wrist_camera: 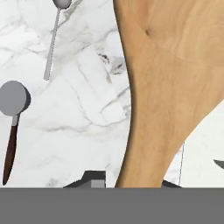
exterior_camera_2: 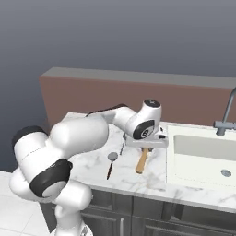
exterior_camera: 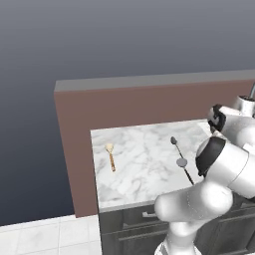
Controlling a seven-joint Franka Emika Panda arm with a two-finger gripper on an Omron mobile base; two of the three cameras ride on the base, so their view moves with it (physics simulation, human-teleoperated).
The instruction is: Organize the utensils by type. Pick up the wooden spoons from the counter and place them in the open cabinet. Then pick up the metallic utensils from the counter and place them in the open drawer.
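Progress, as I read it from my end, is at the very first pick: my gripper point(exterior_camera_2: 144, 146) sits low over the counter point(exterior_camera: 144, 144) beside the sink point(exterior_camera_2: 203, 156), and in the hand view the large wooden spoon point(wrist_camera: 170, 87) runs down between the fingers, so I judge them closed on it near where bowl meets handle, though the fingertips themselves are mostly hidden behind the wood. In the right base view the spoon's handle point(exterior_camera_2: 142, 161) pokes out below the hand and looks to be lying on the marble or just off it; I cannot tell which. So nothing appears delivered yet: this spoon has to go up to the open cabinet, the small wooden spoon point(exterior_camera: 110, 156) lies alone near the counter's far left end, well apart from the rest, and both metal pieces wait for the drawer. Counting: two wooden spoons, one in my grasp and one lying free; two metallic utensils, a slim all-grey one point(exterior_camera: 174, 143) and one with a round head and dark handle point(exterior_camera: 185, 169), lying near each other in the middle of the slab. All four are on or right at the counter.
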